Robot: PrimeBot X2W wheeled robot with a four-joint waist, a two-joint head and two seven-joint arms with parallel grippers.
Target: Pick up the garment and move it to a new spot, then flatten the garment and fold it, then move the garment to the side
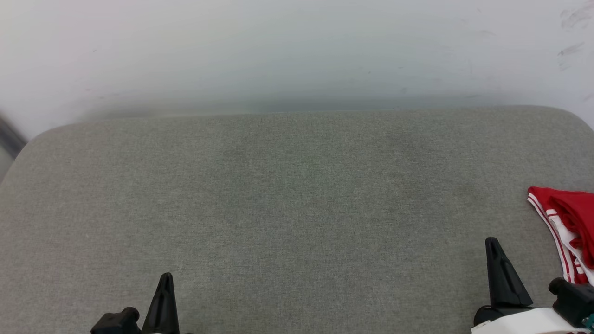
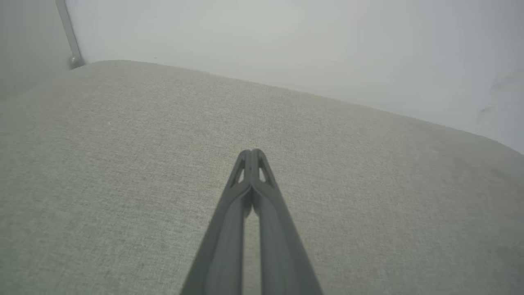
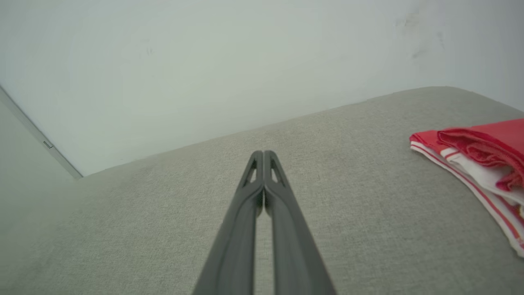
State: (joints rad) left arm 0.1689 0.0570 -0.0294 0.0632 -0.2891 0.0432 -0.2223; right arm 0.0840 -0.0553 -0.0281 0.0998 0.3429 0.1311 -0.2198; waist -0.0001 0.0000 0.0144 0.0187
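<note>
While looking down from the head: grey fabric-covered table [image 1: 297, 195] across most of the picture, pale wall [image 1: 297, 46] behind it. Left claw [image 1: 165, 278] at lower left, fingers pressed together, gripping nothing, over bare fabric. Right claw [image 1: 492, 243] at lower right, also closed and empty. Garment [image 1: 571, 218] at the table's right side, red with white and red-striped trim, in rumpled folds, cut off by the picture's border, near the right claw but apart from it. From the left wrist: left claw [image 2: 251, 152] with its two dark fingers tip to tip, nothing between them, above bare grey cloth. From the right wrist: right claw [image 3: 263, 153] with tips touching, empty; garment [image 3: 479, 151] off to the right on the table, red layers over white, striped edge outermost, clear of the fingers.
</note>
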